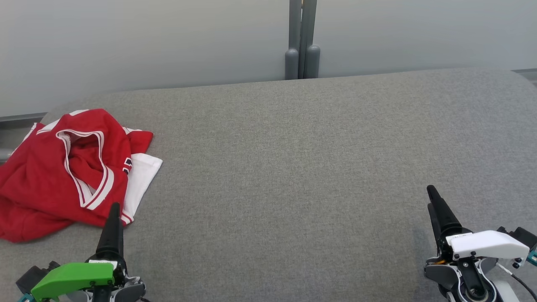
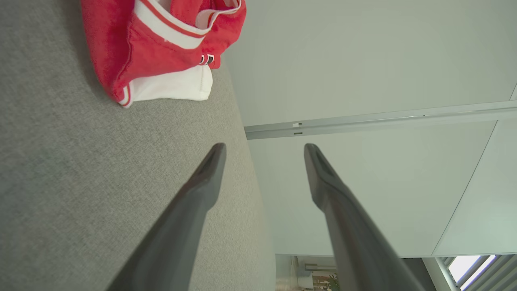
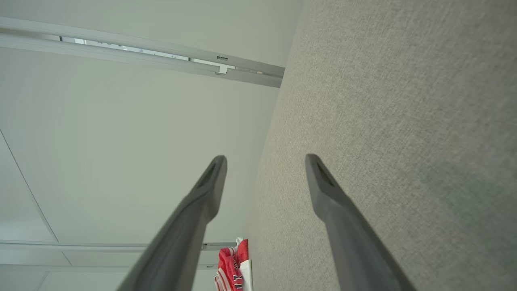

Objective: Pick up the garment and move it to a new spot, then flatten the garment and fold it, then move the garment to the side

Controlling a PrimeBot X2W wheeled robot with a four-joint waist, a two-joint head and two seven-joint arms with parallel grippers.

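L gripper [image 2: 264, 148]: fingers [image 2: 190, 210] spread wide, nothing btwn them, touching nothing. The garment [image 1: 63, 167] is red w/ white trim, crumpled in a heap, white flap sticking out one side. It lies on the grey surface [image 1: 293, 176], ahead of the L fingertips and off to one side. L wrist view: heap sits beyond the tips at upper left, w/ a strip of bare fabric btwn. Head view: one L fingertip overlaps the heap's near edge, so contact can't be told from there. R gripper [image 3: 264, 159]: fingers [image 3: 343, 226] also spread, empty, over bare surface. The garment is well apart from the R fingers, across the surface. R wrist view: only a small red-white scrap, low btwn the two fingers, nearer the one on that view's left. Both sets of fingers point twd the pale wall [image 1: 168, 42] w/ a grey post [image 1: 302, 42] past the surface's far edge.
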